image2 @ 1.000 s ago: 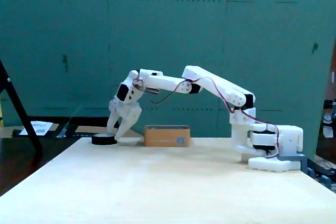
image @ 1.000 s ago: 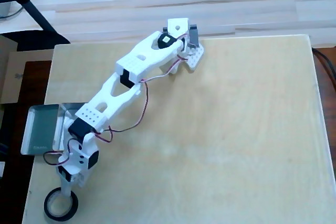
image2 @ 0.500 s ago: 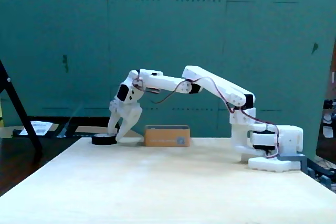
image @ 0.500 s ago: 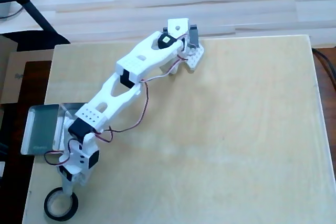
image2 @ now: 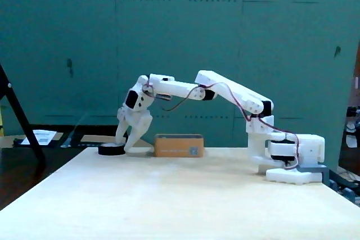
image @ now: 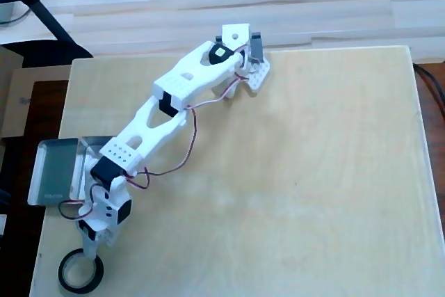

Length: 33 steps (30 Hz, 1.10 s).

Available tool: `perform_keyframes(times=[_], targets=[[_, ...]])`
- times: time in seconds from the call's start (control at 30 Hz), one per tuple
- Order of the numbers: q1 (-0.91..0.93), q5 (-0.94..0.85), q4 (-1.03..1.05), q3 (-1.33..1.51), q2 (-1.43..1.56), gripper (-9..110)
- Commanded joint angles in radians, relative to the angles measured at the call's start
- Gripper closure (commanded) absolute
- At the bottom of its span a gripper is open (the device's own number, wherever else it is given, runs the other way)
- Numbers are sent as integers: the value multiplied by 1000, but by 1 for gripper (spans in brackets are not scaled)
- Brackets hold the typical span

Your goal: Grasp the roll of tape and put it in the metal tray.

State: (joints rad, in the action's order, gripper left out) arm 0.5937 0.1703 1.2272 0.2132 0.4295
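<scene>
The roll of tape [image: 69, 279], a black ring with an open centre, lies flat on the table near the front left corner in the overhead view; in the fixed view [image2: 108, 150] it is at the left. My gripper [image: 87, 255] points down at the ring's near rim, jaws apart, with one finger over the rim toward the hole. In the fixed view the gripper [image2: 124, 145] stands at the ring's right edge, fingertips low by the table. The metal tray [image: 54, 172] sits just behind the tape at the table's left edge; the fixed view shows its wall [image2: 169, 145] reflecting tan.
The arm's base [image: 252, 67] stands at the back edge of the pale wooden table [image: 292, 186] and the arm stretches across the left half. A dark stand leg [image2: 22, 122] is left of the table. The table's left edge is close to tape and tray.
</scene>
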Motion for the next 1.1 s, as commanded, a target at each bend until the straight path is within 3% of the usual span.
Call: perform_keyframes(times=[0.0,0.73,1.07], targets=[[-8,-3,-20,-34,12,90],[-5,2,-8,-26,12,90],[-3,11,20,-28,12,97]])
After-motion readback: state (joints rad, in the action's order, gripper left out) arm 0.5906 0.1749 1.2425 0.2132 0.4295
